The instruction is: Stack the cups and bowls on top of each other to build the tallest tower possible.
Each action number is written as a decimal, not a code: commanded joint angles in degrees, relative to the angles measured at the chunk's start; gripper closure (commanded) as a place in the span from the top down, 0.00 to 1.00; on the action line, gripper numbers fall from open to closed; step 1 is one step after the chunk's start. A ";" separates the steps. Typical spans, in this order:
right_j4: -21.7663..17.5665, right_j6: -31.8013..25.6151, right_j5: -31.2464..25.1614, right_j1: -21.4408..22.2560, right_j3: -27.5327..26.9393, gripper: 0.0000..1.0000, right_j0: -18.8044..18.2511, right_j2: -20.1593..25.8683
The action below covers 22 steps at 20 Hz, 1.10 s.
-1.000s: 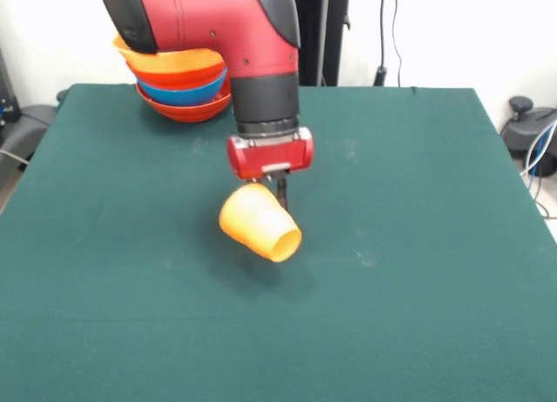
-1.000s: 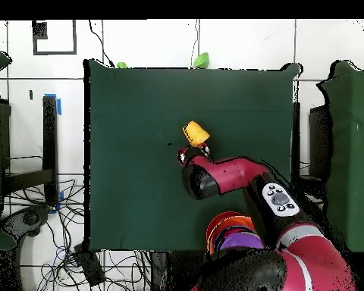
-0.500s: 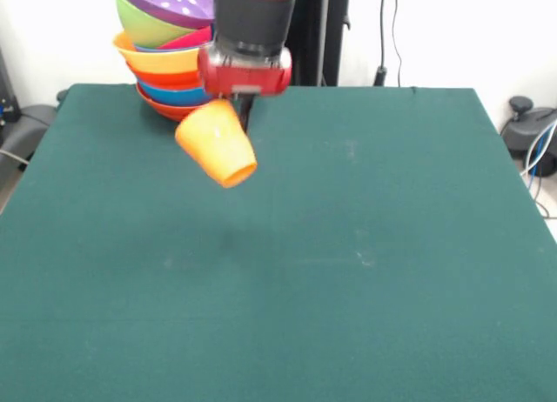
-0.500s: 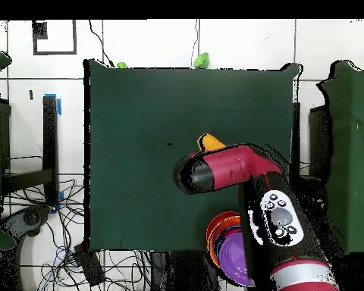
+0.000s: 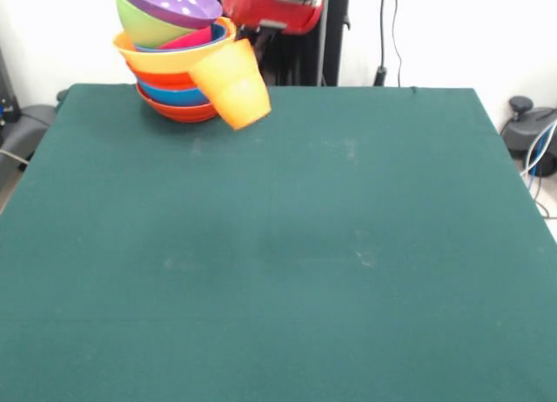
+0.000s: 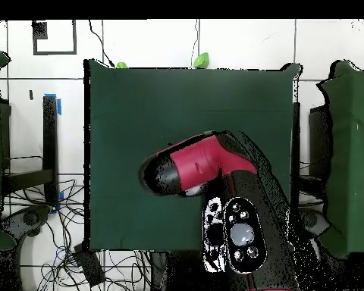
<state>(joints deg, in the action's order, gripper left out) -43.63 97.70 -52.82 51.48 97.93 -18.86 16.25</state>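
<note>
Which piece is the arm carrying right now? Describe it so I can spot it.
Look at the tower of bowls at the green table's far corner. Beside it, under the red gripper, hangs the orange cup, tilted: tall, tapered, unlike the bowls.

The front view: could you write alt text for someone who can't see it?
A red robot claw at the top edge holds a small orange cup, tilted, in the air beside a tower of nested coloured bowls topped by a purple bowl. The tower stands at the far left corner of a green table.
</note>
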 commanded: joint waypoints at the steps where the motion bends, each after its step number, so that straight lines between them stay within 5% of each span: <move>1: -9.51 -23.89 -13.41 5.61 0.55 0.00 4.62 0.50; 5: -13.44 -21.22 -9.19 8.63 8.76 0.00 3.61 -2.22; 9: -20.79 -17.91 -8.86 6.81 14.45 0.00 5.11 -5.32; 18: -23.43 -11.93 -10.77 6.17 22.66 0.00 8.22 -9.29; 22: -27.20 -6.30 -9.80 1.46 26.62 0.00 10.47 -11.07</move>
<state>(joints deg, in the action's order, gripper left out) -65.03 95.00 -58.96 58.65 116.02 -10.71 6.46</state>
